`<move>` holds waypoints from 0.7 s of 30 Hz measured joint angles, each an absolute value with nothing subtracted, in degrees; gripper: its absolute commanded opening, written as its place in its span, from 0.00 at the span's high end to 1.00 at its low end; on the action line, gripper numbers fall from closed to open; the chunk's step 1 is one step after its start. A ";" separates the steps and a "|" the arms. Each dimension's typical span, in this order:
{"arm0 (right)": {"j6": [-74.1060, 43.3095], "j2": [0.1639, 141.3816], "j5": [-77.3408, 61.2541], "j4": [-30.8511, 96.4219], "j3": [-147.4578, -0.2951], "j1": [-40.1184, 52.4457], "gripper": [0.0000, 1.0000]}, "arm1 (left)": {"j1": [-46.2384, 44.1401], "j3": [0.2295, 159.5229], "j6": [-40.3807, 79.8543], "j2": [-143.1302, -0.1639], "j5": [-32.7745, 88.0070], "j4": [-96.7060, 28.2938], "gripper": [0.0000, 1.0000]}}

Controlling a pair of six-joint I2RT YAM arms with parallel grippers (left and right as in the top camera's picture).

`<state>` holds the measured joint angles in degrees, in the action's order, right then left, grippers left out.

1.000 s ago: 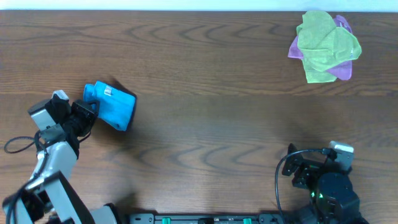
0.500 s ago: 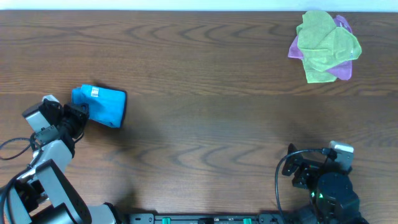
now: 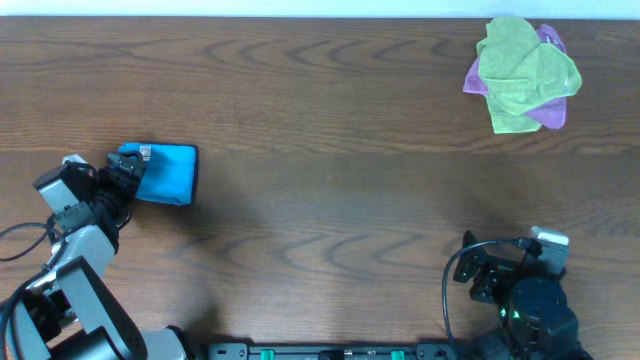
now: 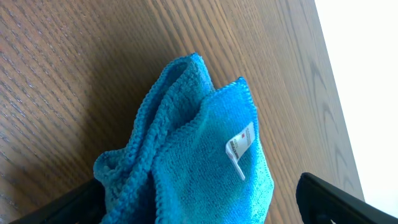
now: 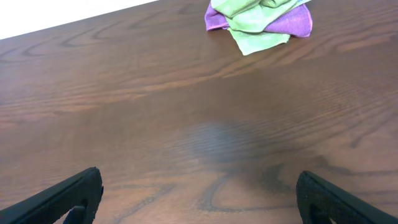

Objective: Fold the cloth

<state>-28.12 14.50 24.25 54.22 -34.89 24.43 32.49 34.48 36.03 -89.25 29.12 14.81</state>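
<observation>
Looks mostly done to me: the cloth sits at the left of the overhead frame as a small, thick bundle, layers a bit loose. Left gripper is spread wide around its edge, not pinching. Right gripper is wide and empty. Count: one blue cloth, one green cloth, one purple cloth.

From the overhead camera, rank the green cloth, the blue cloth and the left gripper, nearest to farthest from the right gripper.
1. green cloth, in the far right corner, straight ahead of it.
2. blue cloth, across on the left side.
3. left gripper, at the cloth's outer left edge.
</observation>
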 measured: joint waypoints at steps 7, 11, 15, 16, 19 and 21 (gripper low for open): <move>-28.10 14.50 24.25 54.19 -34.89 24.43 0.01 | 33.61 34.59 35.64 -88.12 29.12 10.46 0.05; -28.10 14.50 24.25 54.19 -34.89 24.43 0.01 | 36.82 34.76 33.32 -83.59 28.91 2.98 0.05; -28.10 14.50 24.25 54.22 -34.89 24.43 0.01 | 39.88 34.87 30.37 -77.69 28.77 -5.15 0.04; -28.10 14.50 24.27 54.19 -34.89 24.43 0.01 | 40.18 34.87 29.74 -76.29 28.64 -7.03 0.05; -28.10 14.50 24.25 54.24 -34.89 24.43 0.01 | 40.45 34.87 28.53 -71.37 29.30 -10.83 0.05; -28.10 14.50 24.25 54.24 -34.89 24.43 0.01 | 40.45 34.87 28.08 -67.83 31.44 -11.60 0.05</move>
<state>-28.10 14.50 24.25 54.24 -34.89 24.43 40.45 34.87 28.08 -67.83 31.44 -11.60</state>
